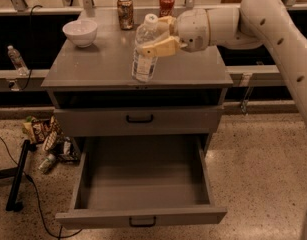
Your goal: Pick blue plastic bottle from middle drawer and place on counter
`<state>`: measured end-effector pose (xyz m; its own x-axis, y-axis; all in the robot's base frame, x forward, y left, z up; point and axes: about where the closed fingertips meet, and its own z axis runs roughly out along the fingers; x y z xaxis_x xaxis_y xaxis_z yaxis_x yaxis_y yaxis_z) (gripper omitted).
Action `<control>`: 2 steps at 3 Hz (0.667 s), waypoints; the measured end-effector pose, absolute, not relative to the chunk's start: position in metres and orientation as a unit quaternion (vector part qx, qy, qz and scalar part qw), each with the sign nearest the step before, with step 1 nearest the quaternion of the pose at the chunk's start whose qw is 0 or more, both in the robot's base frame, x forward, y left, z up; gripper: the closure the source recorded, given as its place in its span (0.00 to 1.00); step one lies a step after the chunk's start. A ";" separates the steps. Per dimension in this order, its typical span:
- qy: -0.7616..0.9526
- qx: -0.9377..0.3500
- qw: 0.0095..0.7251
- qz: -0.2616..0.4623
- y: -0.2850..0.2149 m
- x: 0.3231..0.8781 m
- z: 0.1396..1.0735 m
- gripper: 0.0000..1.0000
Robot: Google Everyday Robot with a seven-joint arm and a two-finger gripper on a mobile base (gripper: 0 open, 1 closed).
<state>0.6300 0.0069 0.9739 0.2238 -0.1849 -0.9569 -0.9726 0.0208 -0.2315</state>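
Note:
My gripper [157, 35] is shut on the blue plastic bottle [143, 59], a clear bottle with a white cap and a pale label. It holds the bottle nearly upright, slightly tilted, over the front middle of the grey counter [93, 66]. I cannot tell whether the bottle's base touches the counter. My white arm reaches in from the right. The middle drawer [143, 184] stands pulled out low in front, its floor bare.
A white bowl [80, 31] sits at the counter's back left. A brown can [125, 12] and a red can [166, 5] stand at the back. A closed drawer front [139, 119] is below the counter. A small clear bottle [15, 59], snack bags [45, 136] and a black stand [18, 176] are at the left.

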 end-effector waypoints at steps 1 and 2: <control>0.489 -0.603 0.502 0.382 0.028 0.664 0.979 1.00; 0.496 -0.613 0.488 0.375 0.046 0.701 0.981 0.98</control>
<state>0.7011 0.0459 0.9807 0.2275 -0.2418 -0.9433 -0.9735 -0.0331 -0.2263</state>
